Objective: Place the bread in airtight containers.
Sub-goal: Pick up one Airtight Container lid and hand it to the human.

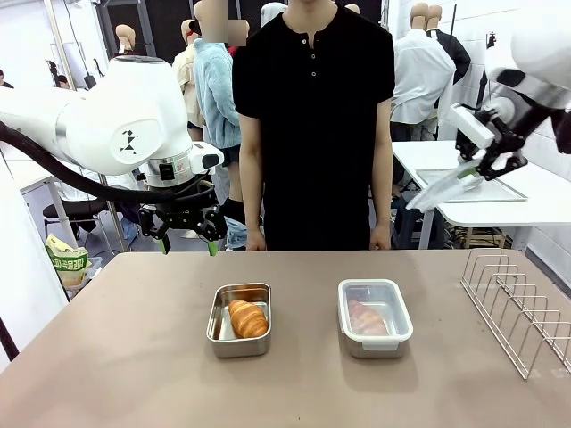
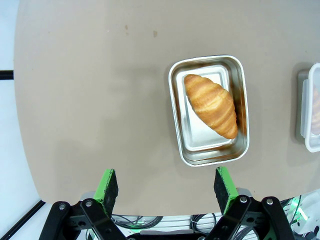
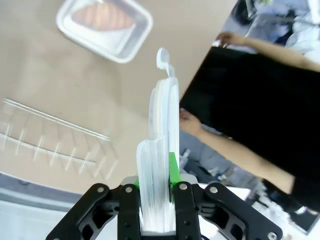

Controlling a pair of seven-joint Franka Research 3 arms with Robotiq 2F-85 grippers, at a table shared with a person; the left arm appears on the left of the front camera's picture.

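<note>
An open steel tin (image 1: 239, 333) (image 2: 210, 111) sits left of the table's middle with a golden croissant (image 1: 248, 318) (image 2: 212, 104) lying in it. To its right a second tin (image 1: 375, 318) (image 3: 104, 24) is covered by a translucent lid, a croissant (image 1: 367, 316) (image 3: 102, 17) showing through. My left gripper (image 1: 187, 234) (image 2: 165, 189) hangs open and empty above the table's far left, back from the open tin. High at the right, my right gripper (image 1: 473, 174) (image 3: 159, 187) is shut on a translucent plastic lid (image 1: 442, 189) (image 3: 161, 145) held edge-on.
A wire rack (image 1: 520, 305) (image 3: 55, 135) stands on the table's right side. A person in a black shirt (image 1: 314, 125) stands at the far edge, hands (image 1: 256, 242) near the table. A white side table with a flat tray (image 1: 486, 189) lies behind at the right.
</note>
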